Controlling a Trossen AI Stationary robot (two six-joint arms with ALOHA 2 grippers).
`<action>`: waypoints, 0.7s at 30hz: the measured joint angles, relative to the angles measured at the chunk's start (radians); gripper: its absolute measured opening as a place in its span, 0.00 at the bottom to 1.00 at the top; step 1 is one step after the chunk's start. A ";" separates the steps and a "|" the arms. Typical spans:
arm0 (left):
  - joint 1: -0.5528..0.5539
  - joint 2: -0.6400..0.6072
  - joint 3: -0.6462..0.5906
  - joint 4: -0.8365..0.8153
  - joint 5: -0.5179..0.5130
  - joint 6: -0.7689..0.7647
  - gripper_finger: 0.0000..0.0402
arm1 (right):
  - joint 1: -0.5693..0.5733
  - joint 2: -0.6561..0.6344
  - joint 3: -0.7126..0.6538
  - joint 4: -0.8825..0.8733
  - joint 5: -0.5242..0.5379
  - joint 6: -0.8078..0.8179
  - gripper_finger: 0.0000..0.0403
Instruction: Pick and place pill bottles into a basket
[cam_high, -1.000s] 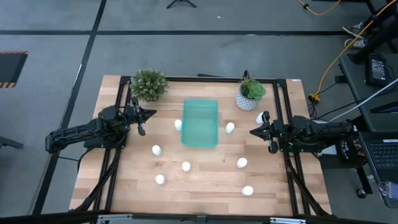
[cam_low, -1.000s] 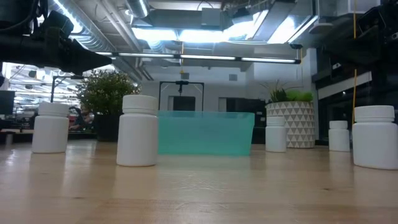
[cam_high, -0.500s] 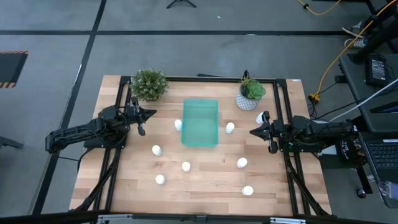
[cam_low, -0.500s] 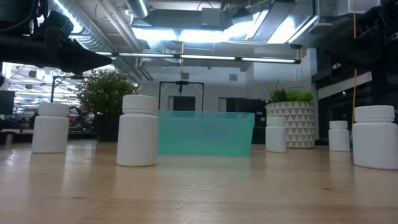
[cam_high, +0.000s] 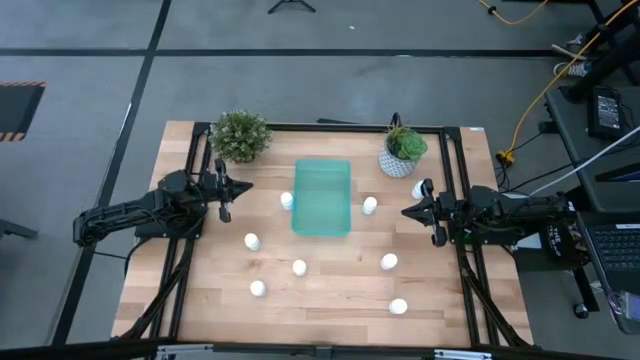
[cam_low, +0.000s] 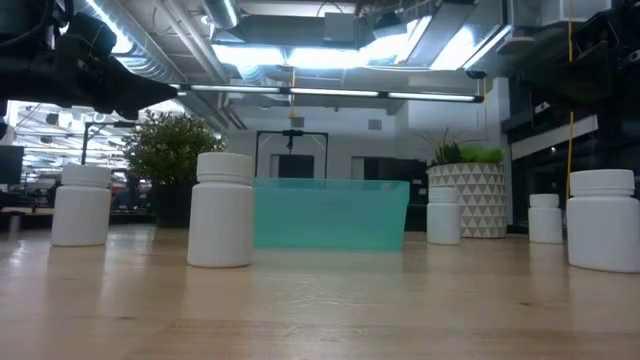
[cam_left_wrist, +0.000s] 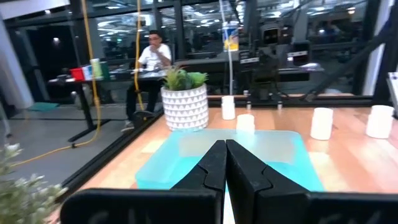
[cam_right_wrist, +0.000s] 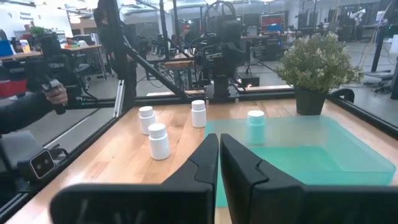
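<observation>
The small white cylindrical pill bottles (cam_high: 299, 267) stand scattered on the pale wooden table (cam_high: 330, 300), mostly in the frame's lower middle, around the shallow translucent teal plastic basket (cam_high: 321, 198) at centre, which looks empty, so sorting seems not yet begun. The left gripper (cam_high: 232, 187) at centre left and the right gripper (cam_high: 410, 211) at centre right flank the basket, both clenched on nothing, probably parked. Two potted plants (cam_high: 240, 135) sit above.

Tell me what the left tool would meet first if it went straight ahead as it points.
Probably the basket: the shut left tool points across its near wall. How high it rides above the rim is unclear.
</observation>
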 joint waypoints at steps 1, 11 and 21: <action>0.000 0.000 0.000 0.000 0.002 -0.001 0.01 | 0.000 0.005 0.000 0.001 0.000 0.010 0.05; 0.000 0.000 0.000 -0.001 -0.011 -0.002 0.01 | 0.000 0.171 0.000 0.021 0.130 0.163 0.02; 0.000 0.000 0.000 -0.001 -0.013 -0.002 0.02 | 0.000 0.305 0.035 0.109 0.153 0.222 0.01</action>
